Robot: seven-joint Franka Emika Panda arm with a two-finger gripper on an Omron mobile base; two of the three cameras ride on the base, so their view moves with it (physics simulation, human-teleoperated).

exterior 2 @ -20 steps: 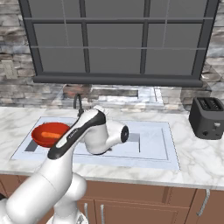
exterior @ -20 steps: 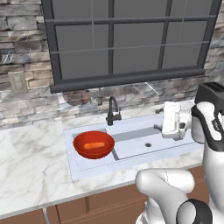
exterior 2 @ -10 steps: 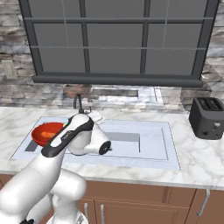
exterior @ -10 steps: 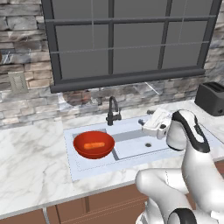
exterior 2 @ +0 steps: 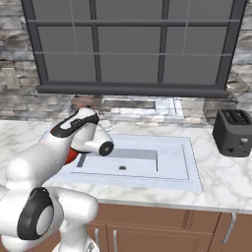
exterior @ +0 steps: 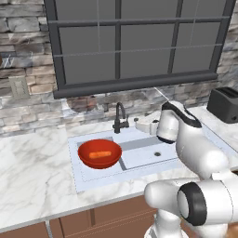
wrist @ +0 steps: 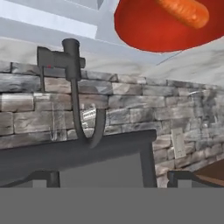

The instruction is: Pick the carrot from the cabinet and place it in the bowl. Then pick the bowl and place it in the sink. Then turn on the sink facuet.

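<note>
Marble worktop [exterior: 32, 172], white with grey veining, runs under a dark-framed window [exterior: 139, 42] set in a rough stone wall [exterior: 23, 51]; a black toaster [exterior 2: 234, 132] stands toward the right end of the worktop, and wooden cupboard fronts [exterior 2: 162, 231] show below its front edge. Set into the worktop is a pale rectangular sink [exterior: 144, 160] with two basins. The left basin holds a round, glossy red bowl [exterior: 99, 153], and a small orange carrot [exterior: 99, 154] lies in the bowl's middle. A slim black faucet [exterior: 120, 117] with a curved spout rises at the sink's back edge, between the basins. The gripper [exterior: 142, 124] hangs over the back of the right basin, just beside the faucet and apart from it, jaws spread wide with nothing between them. In the hand view, which is rolled upside down, the faucet [wrist: 74, 87] sits near the centre with its side lever at the base, and the bowl [wrist: 170, 26] and carrot [wrist: 183, 11] appear at the upper right.
</note>
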